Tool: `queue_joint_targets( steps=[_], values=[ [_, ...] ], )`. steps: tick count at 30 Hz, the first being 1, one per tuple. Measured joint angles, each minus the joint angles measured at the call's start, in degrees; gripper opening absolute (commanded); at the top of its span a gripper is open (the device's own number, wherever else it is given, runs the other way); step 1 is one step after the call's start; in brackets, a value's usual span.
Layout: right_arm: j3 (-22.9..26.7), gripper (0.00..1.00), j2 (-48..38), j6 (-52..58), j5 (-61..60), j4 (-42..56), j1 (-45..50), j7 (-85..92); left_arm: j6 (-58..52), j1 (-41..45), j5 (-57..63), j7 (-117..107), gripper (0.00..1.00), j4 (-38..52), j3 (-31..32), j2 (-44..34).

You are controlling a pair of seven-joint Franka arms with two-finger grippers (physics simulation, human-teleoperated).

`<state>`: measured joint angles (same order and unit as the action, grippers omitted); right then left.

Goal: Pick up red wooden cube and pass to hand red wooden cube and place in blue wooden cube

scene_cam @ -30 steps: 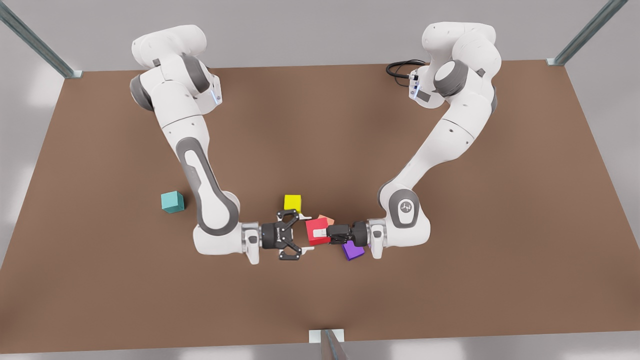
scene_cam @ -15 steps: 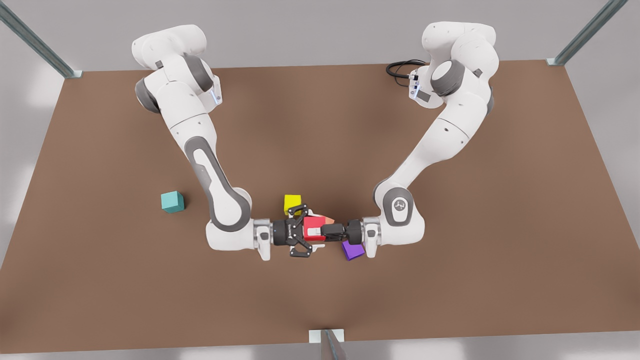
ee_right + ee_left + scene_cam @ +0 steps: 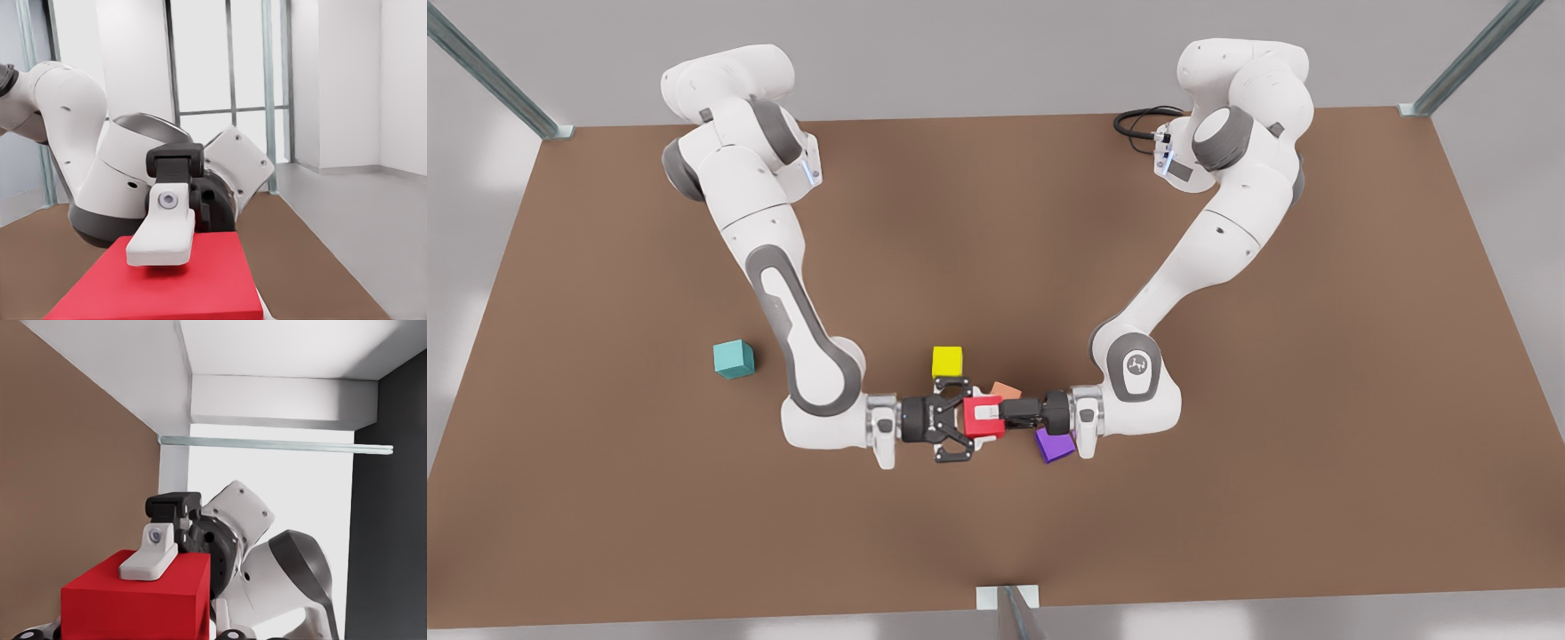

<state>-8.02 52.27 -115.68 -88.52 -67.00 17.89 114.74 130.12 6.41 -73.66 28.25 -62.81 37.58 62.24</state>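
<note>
Both pincers now grip red wooden cube [image 3: 983,417] – above brown table [image 3: 1227,498]

Red wooden cube [image 3: 983,417] aloft; blue wooden cube [image 3: 734,359] tabled.

Front view high above the table [image 3: 1227,498], looking down, both wrist cameras close — facing each other across the red wooden cube [image 3: 983,416].

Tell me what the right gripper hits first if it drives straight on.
The red cube, which sits between the fingers of the right gripper. Just beyond it, facing back, is the left gripper, gripping the same cube.
</note>
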Motion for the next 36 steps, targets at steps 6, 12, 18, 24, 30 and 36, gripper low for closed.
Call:
queue_joint_targets(
  steps=[6,12,18,24,30,36],
  values=[
    [1.0,0.63,-0.3,2.1,2.7,0.0,-2.9,0.0,-2.4,-6.2,1.5,0.1,0.98,-3.0,0.2,-1.5],
    [1.0,0.62,-6.6,10.5,31.2,-0.6,-14.8,-4.0,-24.9,-20.9,50.3,-9.3,1.0,-2.4,4.5,-19.3],
    [4.0,0.6,-14.5,19.8,75.5,-3.4,-18.0,-17.5,-42.5,-14.9,77.0,-18.4,1.0,-20.6,-20.1,-45.3],
    [8.2,0.6,-22.6,12.8,96.2,-21.1,-18.3,-31.7,-49.8,-8.9,73.9,-20.9,1.0,-14.5,-25.6,-45.9],
    [8.8,0.6,-29.0,3.0,100.0,-35.8,-18.9,-43.3,-51.0,-11.0,73.3,-22.7,1.0,-14.3,-25.6,-45.2],
    [8.7,0.6,-34.8,-7.3,98.7,-48.4,-20.1,-52.3,-51.7,-11.8,73.3,-23.9,1.0,-14.5,-25.6,-44.4]
  ],
)
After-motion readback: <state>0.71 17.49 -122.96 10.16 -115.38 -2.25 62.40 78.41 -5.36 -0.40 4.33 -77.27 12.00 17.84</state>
